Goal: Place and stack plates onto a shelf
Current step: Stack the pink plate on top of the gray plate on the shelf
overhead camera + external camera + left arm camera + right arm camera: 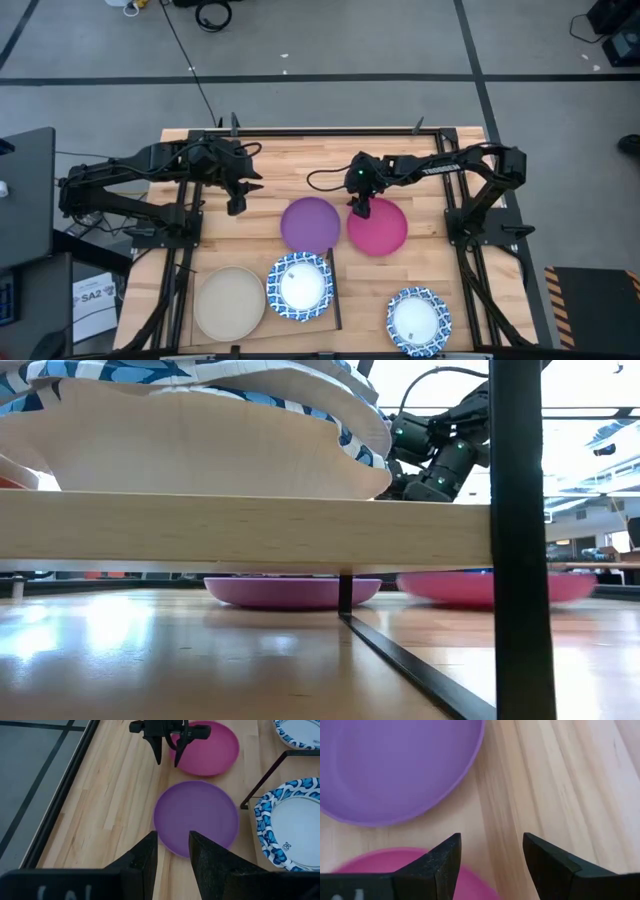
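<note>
Right gripper [361, 210] hangs over the far-left rim of the round solid magenta plate [380, 229], fingers spread with the plate's edge showing between them in its own wrist view; nothing pinched yet, as far as we can see. Left gripper [236, 205] waits off to the left over the slatted wooden tabletop [270, 170], its two dark fingers apart and empty, pointed toward the round solid purple plate [309, 223].

Purple and magenta plates lie flat side by side mid-table, rims nearly touching. Nearer the front we note a round beige plate [230, 303] and a white plate with a blue patterned rim [299, 286] sitting on the pale plywood shelf [250, 528] with its thin dark frame; a second blue-rimmed white plate [418, 321] rests on the tabletop to the right, off the shelf.

Handling, as we judge it: these look like thin, light, stiff plates, smooth and likely slick, lying flush on the wood. Only the raised rim offers a hold, one finger under the lip and one above. A one-sided pinch will let the plate droop or swing, so a deep bite on the rim seems wise. We expect little breakage risk, more a risk of sliding away.
</note>
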